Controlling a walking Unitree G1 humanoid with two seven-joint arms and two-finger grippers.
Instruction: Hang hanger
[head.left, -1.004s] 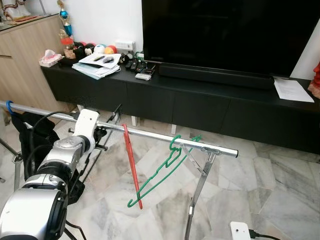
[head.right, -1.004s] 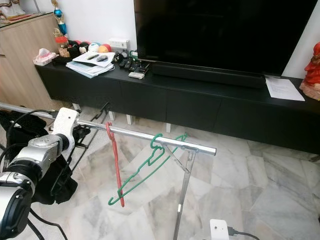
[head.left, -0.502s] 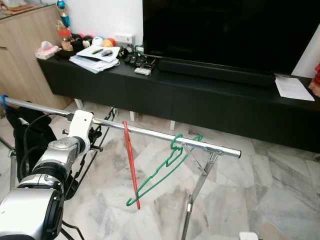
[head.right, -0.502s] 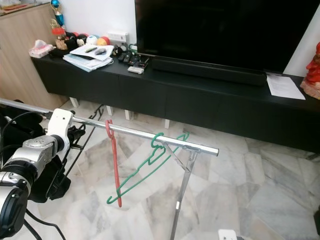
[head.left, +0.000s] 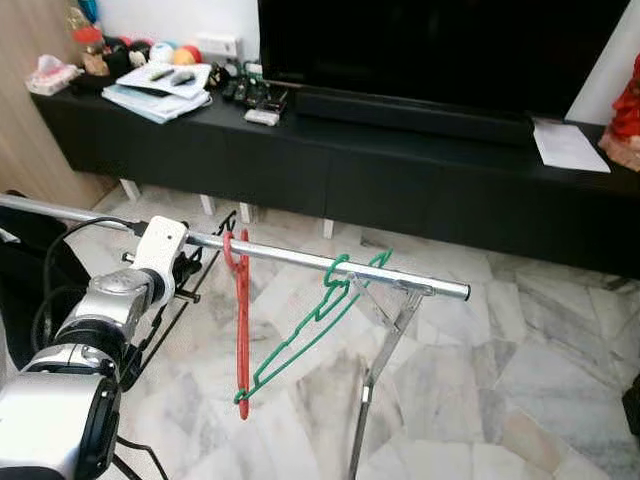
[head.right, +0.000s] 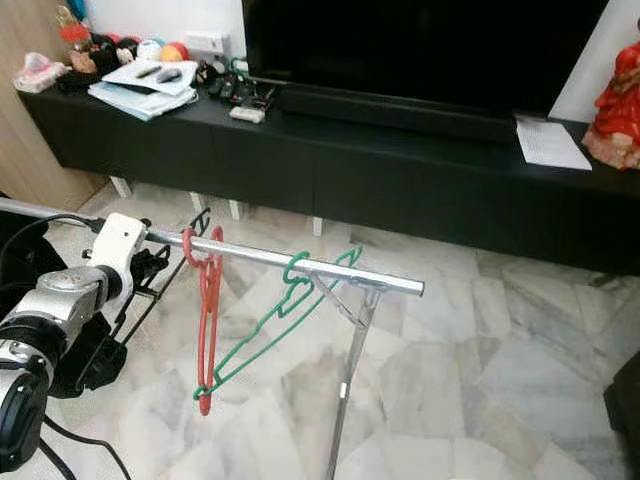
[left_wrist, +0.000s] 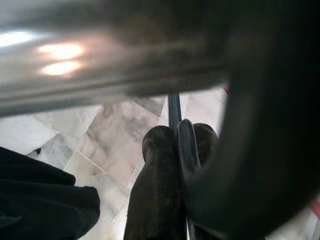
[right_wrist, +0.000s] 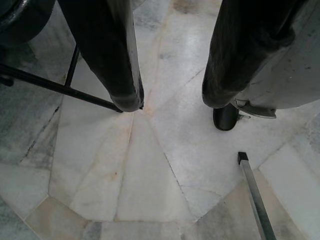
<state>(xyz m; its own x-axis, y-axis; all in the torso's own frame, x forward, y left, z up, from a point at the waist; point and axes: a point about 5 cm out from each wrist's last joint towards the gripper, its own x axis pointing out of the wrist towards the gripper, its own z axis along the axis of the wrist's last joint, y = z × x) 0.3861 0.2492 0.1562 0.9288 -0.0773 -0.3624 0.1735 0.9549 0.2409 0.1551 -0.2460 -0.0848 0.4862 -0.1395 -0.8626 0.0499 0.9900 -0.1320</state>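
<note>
"Start with the big things. What's in front of us?"

"A black TV console (head.left: 400, 170) runs along the wall, marble floor (head.left: 520, 400) below it. Nearer to us a silver rail (head.left: 300, 258) crosses the room on a folding stand (head.right: 345, 385)."

"And the hangers?"

"Two hang on the rail. The red hanger (head.left: 241, 320) hooks over it just beside the left arm (head.left: 110, 310) and drops almost straight down. The green hanger (head.left: 320, 320) hangs further along, slanted, its low end near the tip of the red one."

"So which step is this?"

"I'd say the hanging is still under way. The left gripper (left_wrist: 172, 150) sits up by the rail with its fingers pressed together around something thin, a black hanger. It isn't the red hanger. The right gripper (right_wrist: 170, 100) hangs low over the floor, fingers spread, empty."

"What's next, then?"

"Probably hooking the black hanger on without knocking the rail or setting the red hanger swinging."

"Anything changed from a moment ago?"

"The whole view has swung right, so that's the head moving. But the red hanger itself has turned: it showed edge-on before and now shows more of its loop."
</note>
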